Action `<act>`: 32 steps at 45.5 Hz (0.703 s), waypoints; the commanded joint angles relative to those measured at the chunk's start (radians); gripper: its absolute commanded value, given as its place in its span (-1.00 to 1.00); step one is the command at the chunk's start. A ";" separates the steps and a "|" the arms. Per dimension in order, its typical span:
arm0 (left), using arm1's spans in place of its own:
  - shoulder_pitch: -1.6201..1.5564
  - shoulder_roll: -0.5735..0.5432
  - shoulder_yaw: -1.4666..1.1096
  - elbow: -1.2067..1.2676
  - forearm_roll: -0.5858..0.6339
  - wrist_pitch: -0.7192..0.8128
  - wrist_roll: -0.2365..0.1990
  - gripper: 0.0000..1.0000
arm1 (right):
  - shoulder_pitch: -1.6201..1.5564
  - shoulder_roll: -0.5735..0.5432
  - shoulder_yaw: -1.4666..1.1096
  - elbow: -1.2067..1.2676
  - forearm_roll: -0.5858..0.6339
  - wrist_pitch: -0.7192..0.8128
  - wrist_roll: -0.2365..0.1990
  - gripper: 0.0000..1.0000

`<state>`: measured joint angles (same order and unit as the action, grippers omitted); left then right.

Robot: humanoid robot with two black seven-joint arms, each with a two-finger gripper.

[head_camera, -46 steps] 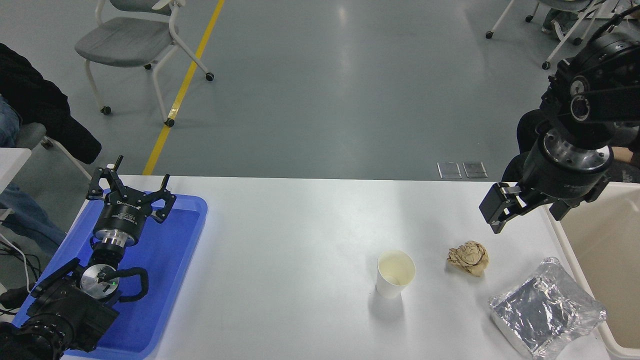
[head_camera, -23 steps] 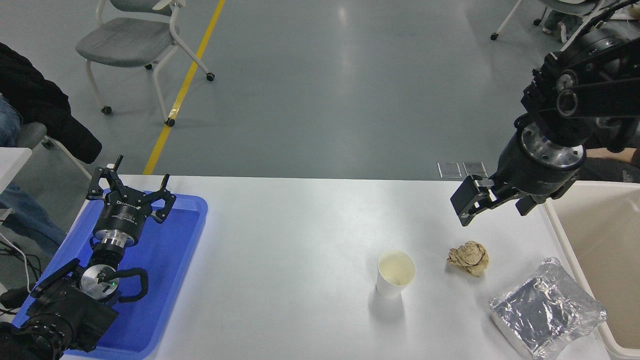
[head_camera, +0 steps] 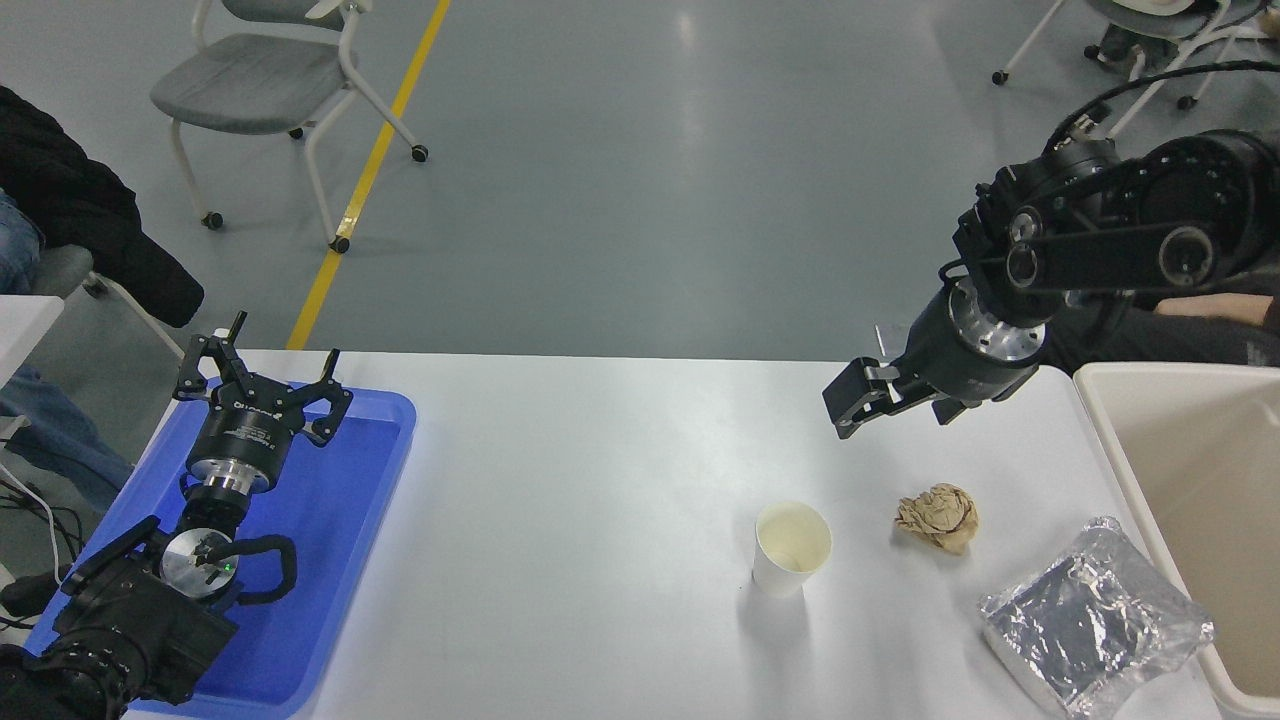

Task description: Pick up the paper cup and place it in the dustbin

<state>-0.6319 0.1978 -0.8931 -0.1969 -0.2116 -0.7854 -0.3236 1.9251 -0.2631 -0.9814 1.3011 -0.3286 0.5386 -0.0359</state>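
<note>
The white paper cup (head_camera: 790,548) stands upright on the white table, right of centre, with nothing in it. The cream-beige dustbin (head_camera: 1102,440) stands at the table's right edge, partly cut off by the picture. My right gripper (head_camera: 897,405) hangs open and empty above the table's far right part, up and to the right of the cup and apart from it. My left gripper (head_camera: 262,372) is open and parked over the blue tray at the lower left.
A crumpled tan paper ball (head_camera: 938,516) lies just right of the cup. A silver foil packet (head_camera: 1095,628) lies at the front right, beside the dustbin. The blue tray (head_camera: 340,520) fills the table's left end. A person's arm (head_camera: 1210,308) rests behind the dustbin.
My right arm has swung left, away from the dustbin's rim, to a spot beyond the cup and the paper ball. The cup and left arm have not moved.
</note>
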 commanded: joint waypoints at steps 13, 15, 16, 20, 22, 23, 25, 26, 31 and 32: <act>-0.002 -0.001 0.000 -0.001 0.000 0.000 0.001 1.00 | -0.325 0.019 0.144 -0.167 -0.119 -0.066 -0.004 1.00; -0.002 -0.001 0.000 -0.001 0.000 0.000 0.001 1.00 | -0.343 0.028 0.155 -0.178 -0.119 -0.071 -0.004 1.00; 0.000 -0.001 0.000 -0.001 0.000 0.000 0.001 1.00 | -0.351 0.031 0.161 -0.183 -0.119 -0.072 -0.004 1.00; -0.002 -0.003 0.000 -0.001 0.000 0.000 0.001 1.00 | -0.379 0.042 0.184 -0.198 -0.128 -0.074 -0.004 1.00; -0.002 -0.003 0.000 -0.001 0.000 0.000 0.001 1.00 | -0.394 0.048 0.197 -0.210 -0.132 -0.074 -0.004 1.00; -0.002 -0.003 0.000 -0.001 0.000 0.000 0.001 1.00 | -0.402 0.051 0.202 -0.215 -0.132 -0.075 -0.004 1.00; -0.002 -0.003 0.000 -0.001 0.000 0.000 0.001 1.00 | -0.419 0.059 0.213 -0.226 -0.133 -0.075 -0.004 1.00; -0.002 -0.003 0.000 -0.001 0.000 0.000 0.001 1.00 | -0.425 0.062 0.216 -0.230 -0.133 -0.077 -0.004 1.00; -0.002 -0.003 0.000 -0.001 0.000 0.000 0.001 1.00 | -0.462 0.073 0.217 -0.252 -0.133 -0.097 -0.004 1.00; -0.002 -0.003 0.000 -0.001 0.000 0.000 0.001 1.00 | -0.469 0.077 0.217 -0.259 -0.133 -0.098 -0.004 1.00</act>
<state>-0.6334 0.1953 -0.8928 -0.1979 -0.2117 -0.7854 -0.3222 1.5453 -0.2142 -0.7970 1.0986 -0.4516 0.4645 -0.0397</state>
